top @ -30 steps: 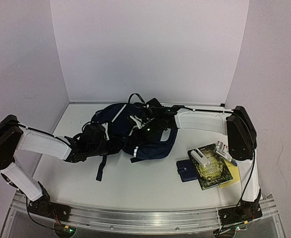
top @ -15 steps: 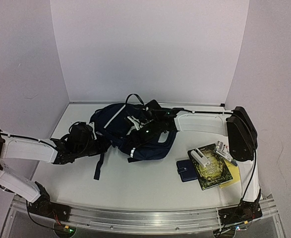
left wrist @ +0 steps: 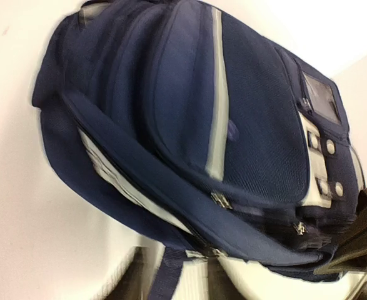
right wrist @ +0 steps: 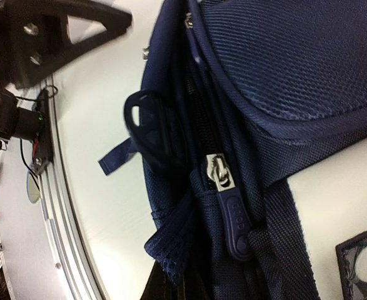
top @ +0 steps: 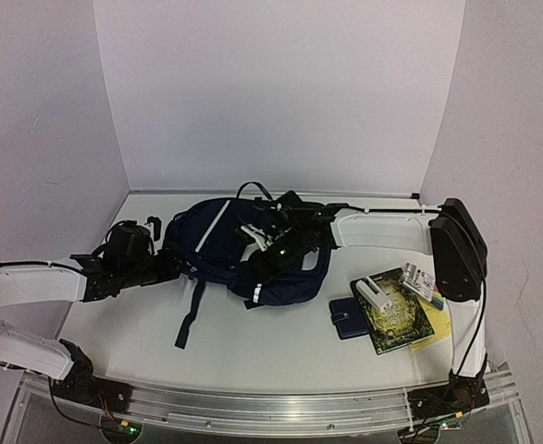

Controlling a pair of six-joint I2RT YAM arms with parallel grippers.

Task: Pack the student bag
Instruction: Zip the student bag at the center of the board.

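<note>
- While the student bag (top: pixel 206 250) lies at the table's (top: pixel 252 342) far middle, seemingly zipped, the right gripper (top: pixel 264 248), pressed together on it, could drag it.
- Left gripper (top: pixel 158 257), just beside the bag's left edge: cannot tell if spread; an unbraced bag may slide.
- Zipper pull (right wrist: pixel 230 212) appears ungripped.

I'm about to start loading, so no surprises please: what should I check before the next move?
1. Right gripper shut on backpack fabric: ok.
2. Left gripper free of the backpack: cannot tell; its wrist view is blurred and a strap hangs close in front of it.
3. A compartment unzipped: cannot tell; one zipper pull shows, no opening visible.
4. Wallet, book, white box on the book and marker pack packed: not ok, all on the table.
</note>
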